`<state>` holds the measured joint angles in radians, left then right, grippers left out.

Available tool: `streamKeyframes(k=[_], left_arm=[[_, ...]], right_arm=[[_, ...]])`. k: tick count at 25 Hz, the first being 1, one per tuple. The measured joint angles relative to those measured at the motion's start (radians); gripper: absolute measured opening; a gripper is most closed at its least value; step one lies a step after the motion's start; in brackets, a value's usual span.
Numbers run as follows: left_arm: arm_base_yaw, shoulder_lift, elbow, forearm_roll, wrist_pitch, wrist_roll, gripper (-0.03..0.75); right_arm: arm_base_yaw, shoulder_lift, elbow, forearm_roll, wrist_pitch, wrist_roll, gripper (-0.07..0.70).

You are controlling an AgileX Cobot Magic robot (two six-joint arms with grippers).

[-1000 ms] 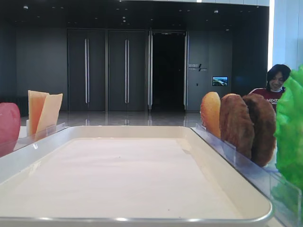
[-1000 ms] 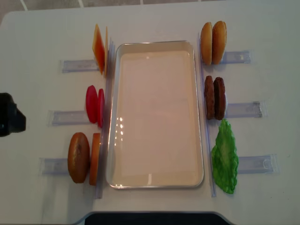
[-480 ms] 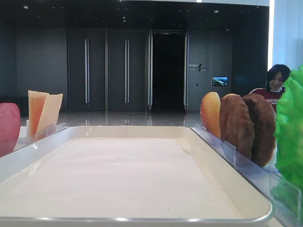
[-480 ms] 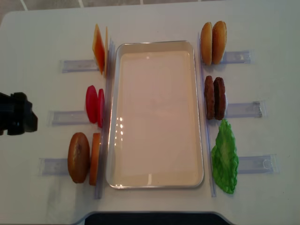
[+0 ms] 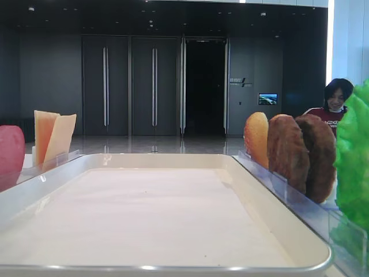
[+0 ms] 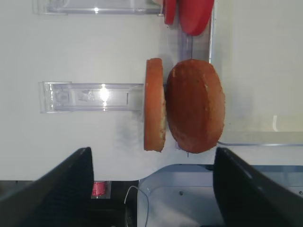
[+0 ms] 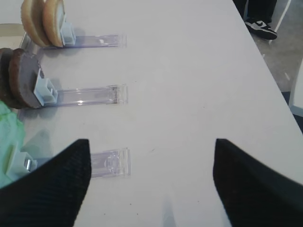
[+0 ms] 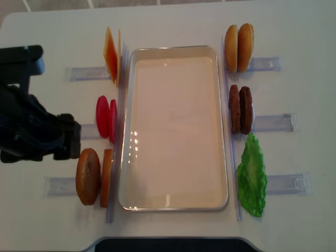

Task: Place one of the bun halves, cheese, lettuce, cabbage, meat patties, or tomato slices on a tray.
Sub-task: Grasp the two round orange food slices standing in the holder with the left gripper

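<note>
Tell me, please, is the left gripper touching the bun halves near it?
Apart: in the left wrist view the left gripper stands open, bare table between its fingers and the bun halves.

Left pincer [image 8: 73, 137] has moved in, seemingly above the bun halves [image 8: 94, 177].

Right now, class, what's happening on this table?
Nothing is held yet. The left hand hangs open over the two bun halves standing in a holder left of the tray, which holds no food. Tomato, cheese, patties and lettuce sit in their holders. The right hand is open, off to the side.
</note>
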<state>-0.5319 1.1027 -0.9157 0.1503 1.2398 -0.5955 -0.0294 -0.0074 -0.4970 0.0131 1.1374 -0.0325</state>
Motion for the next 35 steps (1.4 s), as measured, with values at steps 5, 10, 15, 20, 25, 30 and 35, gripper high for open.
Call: streamKeyframes(k=[5,10,15,20,25,30,35], left_arm=[[-0.093,0.097,-0.002,0.020,-0.003,-0.109,0.597],[-0.143,0.170,-0.034,0.026,-0.008,-0.158,0.597],[-0.177,0.233,-0.063,0.026,-0.016,-0.186,0.597],[-0.182,0.278,-0.064,0.025,-0.020,-0.192,0.597],[-0.182,0.317,-0.064,0.017,-0.022,-0.194,0.597],[-0.182,0.343,-0.071,0.006,-0.036,-0.195,0.597],[-0.182,0.373,-0.071,0.003,-0.040,-0.195,0.597]], right_arm=[[0.000,0.000,0.000,0.000,0.000,0.000,0.538],[0.000,0.000,0.000,0.000,0.000,0.000,0.538],[0.000,0.000,0.000,0.001,0.000,0.000,0.538],[0.000,0.000,0.000,0.000,0.000,-0.001,0.538],[0.000,0.000,0.000,-0.002,0.000,-0.001,0.538],[0.000,0.000,0.000,-0.002,0.000,-0.001,0.538],[0.000,0.000,0.000,-0.002,0.000,-0.001,0.538]])
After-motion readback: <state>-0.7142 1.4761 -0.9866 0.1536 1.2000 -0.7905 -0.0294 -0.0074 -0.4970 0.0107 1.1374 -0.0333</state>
